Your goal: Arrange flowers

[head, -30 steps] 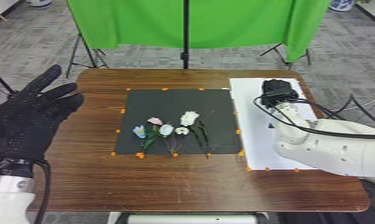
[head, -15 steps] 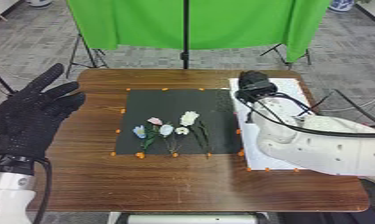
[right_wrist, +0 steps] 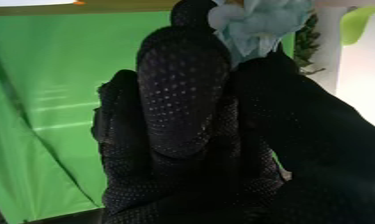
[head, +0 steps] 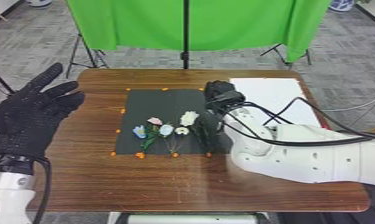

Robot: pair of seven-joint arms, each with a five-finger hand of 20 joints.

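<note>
My right hand (head: 222,94) is above the right part of the dark mat (head: 157,102), back and to the right of the flowers lying there. In the right wrist view, the thumb and fingers of my right hand (right_wrist: 179,95) pinch a pale blue flower (right_wrist: 259,25) just under its bloom. On the mat lie a blue flower (head: 139,131), a pink flower (head: 155,121), a pale bluish-white flower (head: 167,130), a small white flower (head: 182,131) and a larger white flower (head: 189,118), with green stems toward the front. At the far left my left hand (head: 31,120) is raised, open.
A white sheet (head: 270,95) lies right of the mat, partly under the right arm. Orange markers (head: 140,155) line the mat's edges on the brown table (head: 121,187). Behind the table hangs a green cloth (head: 246,30), with a dark stand in front.
My right hand has moved left from the white sheet to over the mat's right part, its arm swinging along. The left hand and the lying flowers have stayed put.
</note>
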